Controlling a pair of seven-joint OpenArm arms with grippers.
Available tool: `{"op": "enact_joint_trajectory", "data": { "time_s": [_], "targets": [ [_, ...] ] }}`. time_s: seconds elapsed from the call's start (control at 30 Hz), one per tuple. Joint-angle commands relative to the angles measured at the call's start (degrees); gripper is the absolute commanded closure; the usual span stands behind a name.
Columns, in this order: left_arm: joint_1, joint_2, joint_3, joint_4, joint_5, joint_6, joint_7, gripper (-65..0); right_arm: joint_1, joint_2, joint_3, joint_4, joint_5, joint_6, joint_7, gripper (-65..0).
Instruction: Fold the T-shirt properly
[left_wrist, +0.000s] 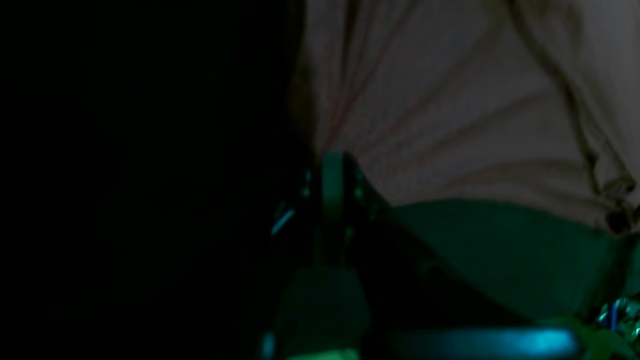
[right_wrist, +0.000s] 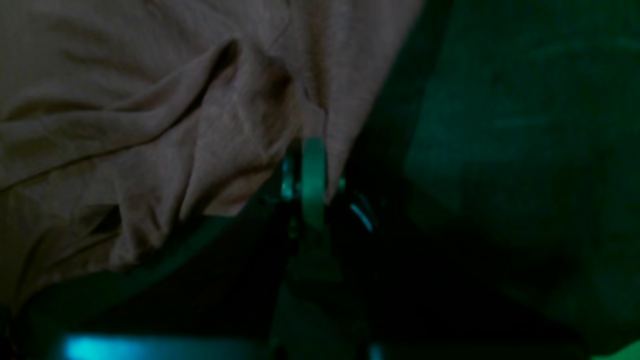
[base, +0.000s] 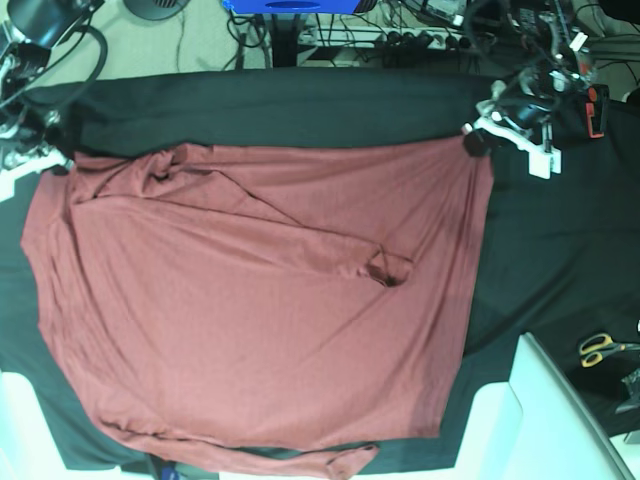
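The brick-red T-shirt (base: 250, 330) lies spread flat over the black table cloth (base: 300, 105), with one long sleeve folded across its middle. In the base view my left gripper (base: 478, 142) sits at the shirt's upper right corner and my right gripper (base: 55, 160) at its upper left corner. The left wrist view shows the left gripper (left_wrist: 332, 160) shut, with T-shirt (left_wrist: 450, 100) cloth fanning out in tight creases from its tips. The right wrist view shows the right gripper (right_wrist: 313, 145) shut on a bunched edge of the T-shirt (right_wrist: 150, 125).
Yellow-handled scissors (base: 603, 347) lie at the right edge of the table. A white panel (base: 540, 410) juts in at the bottom right. Cables and stands crowd the floor beyond the table's far edge.
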Motion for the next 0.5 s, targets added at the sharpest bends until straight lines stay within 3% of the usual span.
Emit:
{"op": "enact_joint_trajectory", "data": {
  "time_s": [0.0,0.2,0.27,0.47],
  "targets": [
    [0.15,-0.64,-1.06,2.06,-0.84,-0.15,0.1,0.0,0.64,1.0,0.28,1.15,0.65,0.27,0.65,-0.3],
    [0.15,-0.46,-7.03,6.28,-0.84,-0.23,4.94,0.0,-0.94,0.65,-0.07,6.69,0.48,0.18,0.21,-0.3],
    [0.15,-0.73,-7.39,6.89,-0.84,-0.23,5.47,0.0,-0.59,0.65,-0.07,7.92,0.3,-0.08,-2.25,-0.3],
    [-0.2,-0.37,-7.12,6.89,-0.84,-0.23,6.35,0.0,1.52,0.73,-0.24,8.27,0.3,-6.15,-6.56,-0.3]
  ]
}}
